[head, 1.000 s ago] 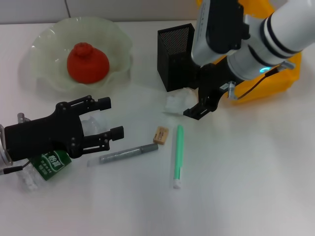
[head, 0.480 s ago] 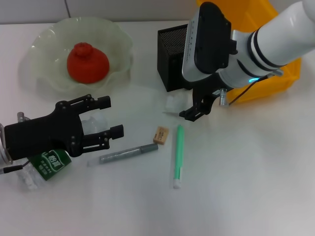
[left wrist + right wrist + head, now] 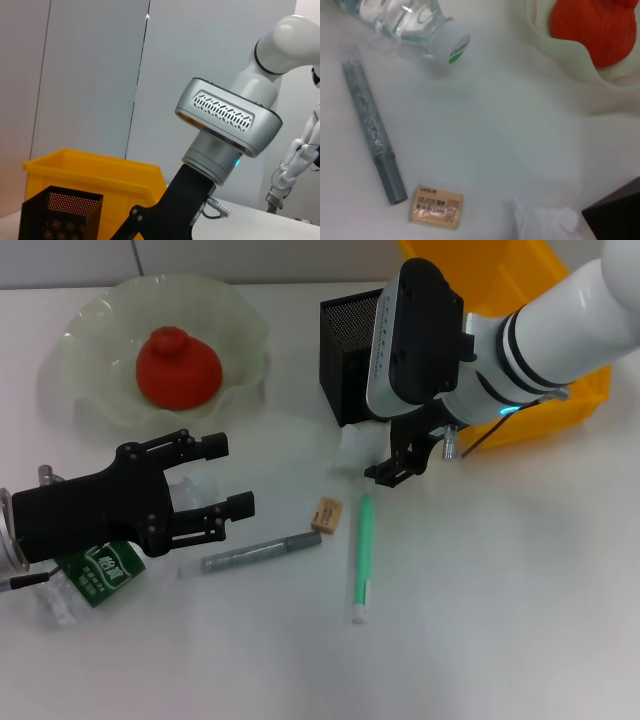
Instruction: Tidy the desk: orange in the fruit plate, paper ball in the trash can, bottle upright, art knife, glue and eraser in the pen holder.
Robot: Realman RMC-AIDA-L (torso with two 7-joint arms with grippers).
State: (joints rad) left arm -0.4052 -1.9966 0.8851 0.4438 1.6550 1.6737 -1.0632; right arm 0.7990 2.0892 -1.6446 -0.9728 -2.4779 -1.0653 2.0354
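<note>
The orange [image 3: 178, 368] rests in the fruit plate [image 3: 90, 320] at the back left. On its side at the front left lies the bottle [image 3: 100, 570], under my left gripper [image 3: 228, 476], which is open above its clear neck end. My right gripper [image 3: 395, 465] hangs just in front of the pen holder [image 3: 345, 350], over the paper ball [image 3: 350, 443], which is mostly in view. The eraser [image 3: 326, 514], the grey art knife [image 3: 262, 552] and the green glue [image 3: 362, 555] lie loose at mid-table. The trash can [image 3: 480, 265] stands behind my right arm.
In the right wrist view the bottle's white cap [image 3: 451, 42] points toward the plate's rim [image 3: 570, 55], with the knife [image 3: 372, 135] and eraser [image 3: 436, 206] nearby. The left wrist view shows the yellow bin [image 3: 90, 172] and the mesh cup [image 3: 60, 215].
My right gripper has swung left and lower, from beside the paper ball to over it, leaving most of it in view. The left gripper has hardly moved.
</note>
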